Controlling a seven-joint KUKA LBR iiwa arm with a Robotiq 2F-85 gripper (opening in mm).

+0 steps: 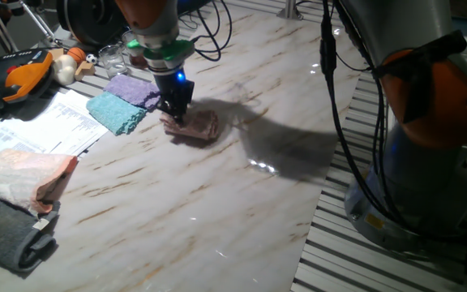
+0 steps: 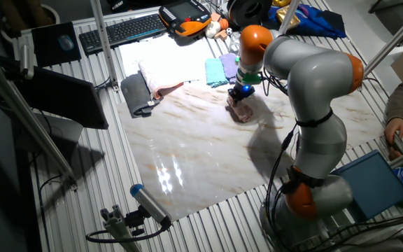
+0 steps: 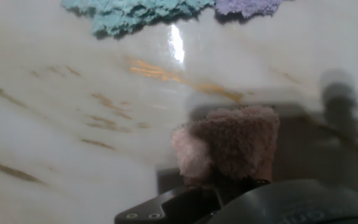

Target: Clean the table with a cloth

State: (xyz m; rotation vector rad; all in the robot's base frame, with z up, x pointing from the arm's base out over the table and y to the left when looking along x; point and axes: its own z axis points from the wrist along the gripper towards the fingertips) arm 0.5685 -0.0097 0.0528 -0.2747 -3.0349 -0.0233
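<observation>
One grasp: the two-finger black gripper (image 1: pixel 177 113) is clenched on a bunched fold of the small dusty-pink terry cloth (image 1: pixel 193 126); in the hand view a tuft of pile (image 3: pixel 229 146) stands up right at the fingers.
Cloth position: it lies on the large white marble-patterned tabletop (image 1: pixel 217 195), pressed down under the hand, toward the far side of the slab.
Handling: judged light, soft and limp; it will likely crumple and trail rather than slide flat.
Hold point: a raised fold near one end seems best, so the rest drags evenly.
Surface: glossy and probably slick, so the cloth may slip unless pushed down.
Neighbours: a teal terry cloth (image 1: pixel 118 112) and a lilac terry cloth (image 1: pixel 136 89) lie just beyond.
Farther off: a pale peach cloth (image 1: pixel 23 174) rests well apart.
</observation>
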